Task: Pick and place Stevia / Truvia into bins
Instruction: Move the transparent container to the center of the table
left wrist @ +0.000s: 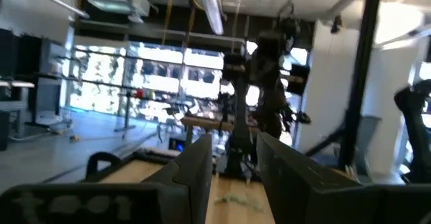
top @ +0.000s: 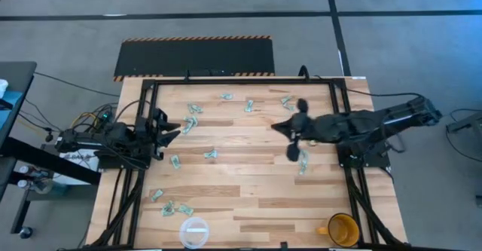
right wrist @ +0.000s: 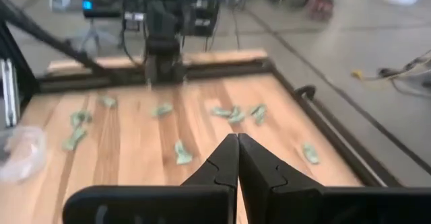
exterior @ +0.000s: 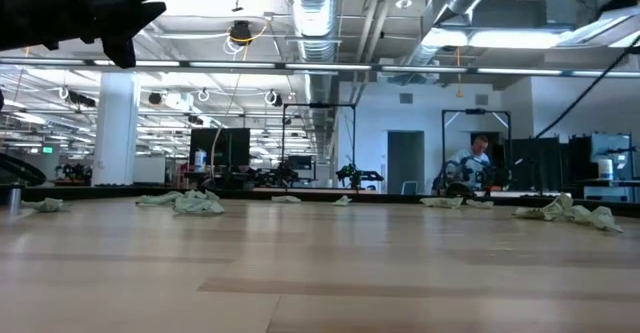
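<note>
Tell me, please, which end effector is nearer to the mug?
The right end effector is nearer, up the table from the mug; the left end effector sits across the table by the opposite edge.

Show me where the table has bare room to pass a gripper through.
Widest bare stretch: the lower middle boards between the clear cup and the yellow mug, right of the sachet cluster. Crowded: the far side, where sachets scatter, and beneath the right gripper. The left gripper waits at the left edge.
</note>
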You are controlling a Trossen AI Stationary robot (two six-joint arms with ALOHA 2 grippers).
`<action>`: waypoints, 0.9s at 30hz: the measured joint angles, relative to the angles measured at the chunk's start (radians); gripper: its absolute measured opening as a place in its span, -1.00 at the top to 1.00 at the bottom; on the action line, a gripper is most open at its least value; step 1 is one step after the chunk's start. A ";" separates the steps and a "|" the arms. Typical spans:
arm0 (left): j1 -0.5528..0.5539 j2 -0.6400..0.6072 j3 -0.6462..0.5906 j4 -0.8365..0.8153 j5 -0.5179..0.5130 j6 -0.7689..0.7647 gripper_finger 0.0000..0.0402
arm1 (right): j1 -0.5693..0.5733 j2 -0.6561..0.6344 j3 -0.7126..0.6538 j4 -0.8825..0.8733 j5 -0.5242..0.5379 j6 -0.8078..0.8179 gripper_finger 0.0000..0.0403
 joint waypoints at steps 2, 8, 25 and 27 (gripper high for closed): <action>0.000 0.002 0.000 -0.014 0.037 -0.016 0.47 | -0.011 0.054 0.032 -0.052 -0.004 -0.001 1.00; -0.001 0.041 0.033 -0.066 0.111 -0.052 0.47 | -0.073 0.129 0.046 -0.130 -0.005 0.051 1.00; -0.176 0.727 0.535 -0.494 0.130 -0.296 0.47 | -0.101 0.120 0.047 -0.179 -0.009 0.123 1.00; -0.231 0.821 0.613 -0.567 0.122 -0.360 0.47 | -0.101 0.120 0.047 -0.197 -0.009 0.147 1.00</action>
